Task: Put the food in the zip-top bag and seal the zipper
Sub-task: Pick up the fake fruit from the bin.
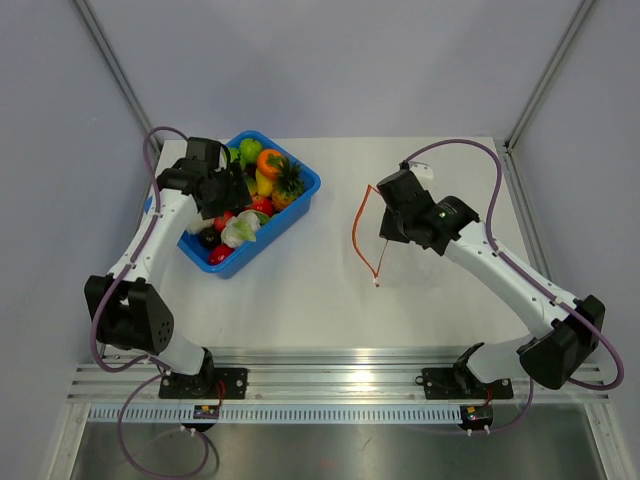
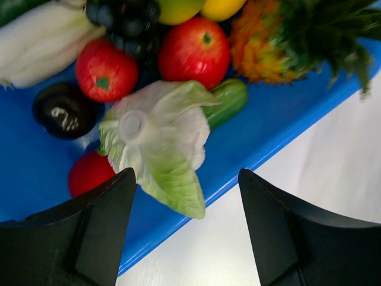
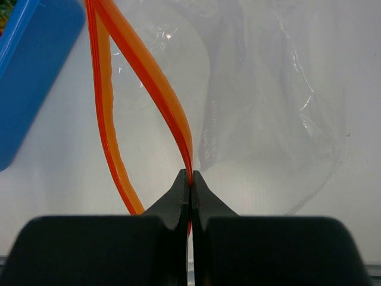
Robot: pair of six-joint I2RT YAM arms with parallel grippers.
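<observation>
The food fills a blue bin at the left: a pale green lettuce, red apple, tomato, pineapple, cucumber and a dark eggplant. My left gripper hovers open over the bin's near rim, just by the lettuce, holding nothing; in the top view the left gripper is above the bin. My right gripper is shut on the zipper, the orange strip of the clear zip-top bag. The strip's two sides bow apart into a loop, so the mouth gapes.
The blue bin stands at the table's back left, its corner also showing in the right wrist view. White table top lies between the bin and the bag. A metal rail runs along the near edge.
</observation>
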